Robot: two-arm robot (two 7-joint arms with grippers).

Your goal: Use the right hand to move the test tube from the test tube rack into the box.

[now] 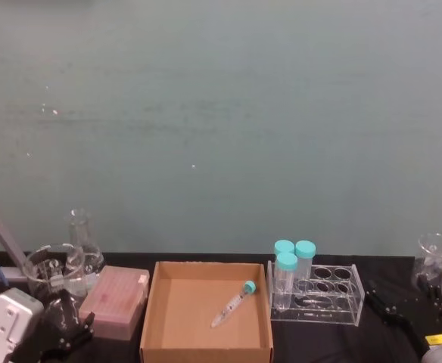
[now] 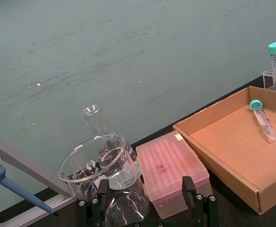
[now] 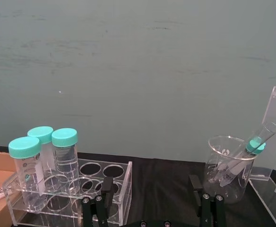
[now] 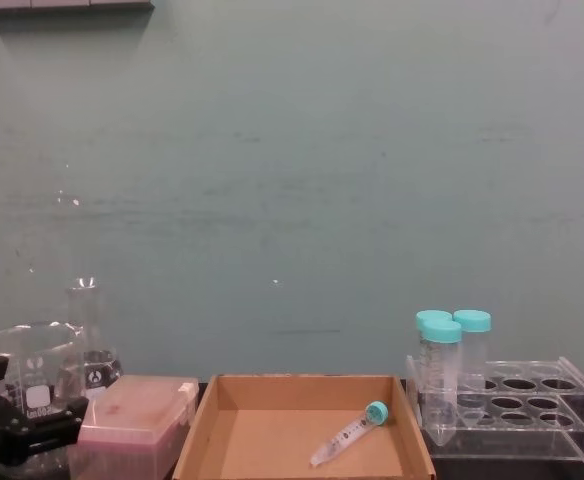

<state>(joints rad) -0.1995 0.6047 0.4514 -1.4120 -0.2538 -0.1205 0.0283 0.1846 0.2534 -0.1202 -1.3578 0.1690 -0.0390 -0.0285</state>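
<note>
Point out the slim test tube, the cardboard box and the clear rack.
test tube [image 1: 231,305]: head view, on its clear body, lying in the box.
box [image 1: 206,354]: head view, on its near wall.
test tube rack [image 1: 334,311]: head view, on its front acrylic face.

- A black table is carrying everything.
- A tan cardboard box is sitting at its middle.
- A pink plastic box is lying just left of it.
- A clear test tube rack is standing just right.
- Glass beakers and a flask are standing far left.
- Another beaker is standing far right.
</note>
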